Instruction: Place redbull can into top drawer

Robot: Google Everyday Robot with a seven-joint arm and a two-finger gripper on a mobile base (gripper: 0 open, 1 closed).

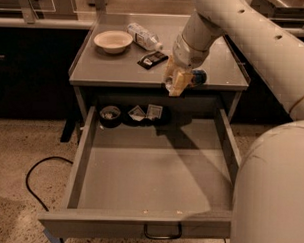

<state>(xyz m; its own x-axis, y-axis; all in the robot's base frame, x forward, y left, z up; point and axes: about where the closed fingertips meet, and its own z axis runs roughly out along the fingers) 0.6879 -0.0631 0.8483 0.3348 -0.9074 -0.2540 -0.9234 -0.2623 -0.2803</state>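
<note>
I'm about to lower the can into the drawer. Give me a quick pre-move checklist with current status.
1. Can held in gripper: ok, jaws shut on it.
2. Drawer pulled open: ok.
3. Gripper past the table's front edge, above the drawer: cannot tell; it hangs right at that edge.
4. Bare drawer floor to land on: ok; small items lie only along the back.
5. Bowl and bottle apart from the gripper: ok.
</note>
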